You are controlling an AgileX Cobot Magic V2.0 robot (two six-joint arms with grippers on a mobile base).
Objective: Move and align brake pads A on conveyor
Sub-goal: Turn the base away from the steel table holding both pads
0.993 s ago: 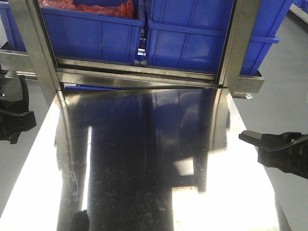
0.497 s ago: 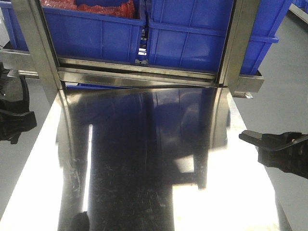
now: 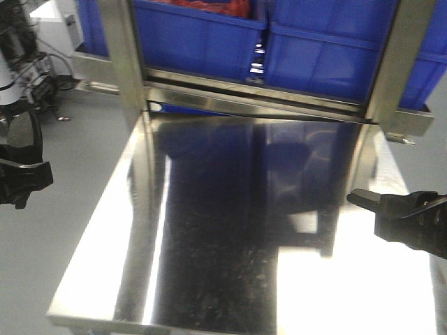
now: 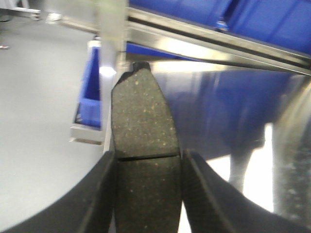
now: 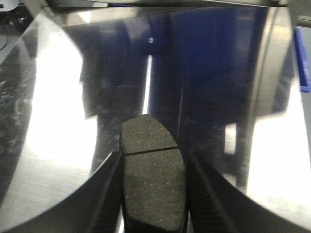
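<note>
Steel, polished like a mirror, filled the front view: the counter (image 3: pixel 209 265) ran away toward blue bins (image 3: pixel 202 35) on a rack. The left tool (image 3: pixel 28 174) hung off the counter's left edge, over the grey floor (image 3: pixel 77 139). The right tool (image 3: pixel 370 202) reached in above the counter's right side. Both were too dark there to show what they held.

In the left wrist view the left tool was pinching the left pad (image 4: pixel 143 145) by its long sides, with fingers (image 4: pixel 97 194) on each flank. The pad's long axis ran straight out along the fingers, groove crosswise, and its far end stuck out past the tips. Below it was floor to one side and steel to the other.

In the right wrist view the right tool pinched the right pad (image 5: pixel 151 179) likewise, long axis out ahead and groove across, with the counter beneath.

The conveyor appeared in none of the views, so which way it lay from either tool, and which arm was nearer, could not be told. The carry therefore looked unfinished; each pad would probably go down lengthwise, as held.
</note>
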